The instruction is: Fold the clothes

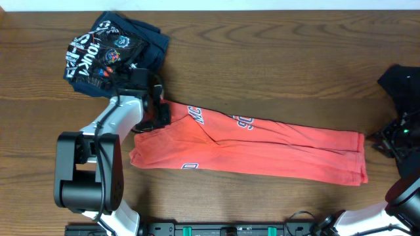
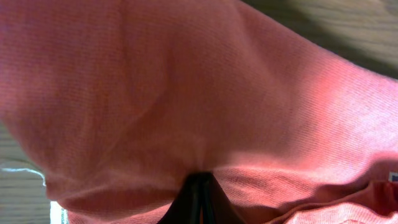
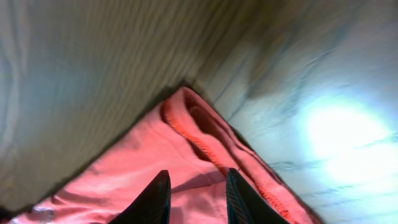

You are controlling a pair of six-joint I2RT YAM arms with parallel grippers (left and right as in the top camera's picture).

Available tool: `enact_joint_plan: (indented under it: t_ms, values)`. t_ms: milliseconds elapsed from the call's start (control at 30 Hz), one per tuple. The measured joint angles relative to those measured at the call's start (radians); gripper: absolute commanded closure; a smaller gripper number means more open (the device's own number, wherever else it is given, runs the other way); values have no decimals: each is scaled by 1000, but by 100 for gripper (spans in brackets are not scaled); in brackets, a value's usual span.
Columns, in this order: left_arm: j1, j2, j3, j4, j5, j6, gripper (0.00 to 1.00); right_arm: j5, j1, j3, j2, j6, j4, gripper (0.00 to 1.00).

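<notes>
Wooden table (image 1: 262, 72), left tool (image 1: 160, 117) pinching coral T-shirt (image 1: 275, 147), right tool (image 3: 197, 175) parted above it

A coral-red T-shirt (image 1: 262, 147) is laid across the middle of the table (image 1: 262, 59). It is folded lengthwise into a long, flat band that is slanted slightly toward the table's near right side. White-and-navy block lettering is seen along its far edge and at its near left edge. Its right end is squared off, and a stitched hem is shown there. A navy garment (image 1: 108, 52) with white print is bunched at the table's far left corner. A black garment (image 1: 401, 85) is crumpled at the table's right edge.
</notes>
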Motion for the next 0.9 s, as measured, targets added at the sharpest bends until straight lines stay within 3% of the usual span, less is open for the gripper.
enact_joint_plan:
  t_ms: [333, 467, 600, 833, 900]
  values:
    - [-13, 0, 2, -2, -31, -1, 94, 24, 150, -142, 0, 26, 40, 82]
    - [-13, 0, 2, -3, -31, -3, 94, 85, 152, -183, -9, 101, 126, 85]
    - [-13, 0, 2, 0, -31, -4, 94, 92, 154, -244, -51, 169, 320, 88]
    - [-13, 12, 0, 98, 35, -3, 94, 97, 192, -310, -58, 239, 650, 86]
    - [-13, 19, -2, 138, 61, -3, 91, 98, 207, -316, -50, 247, 712, 71]
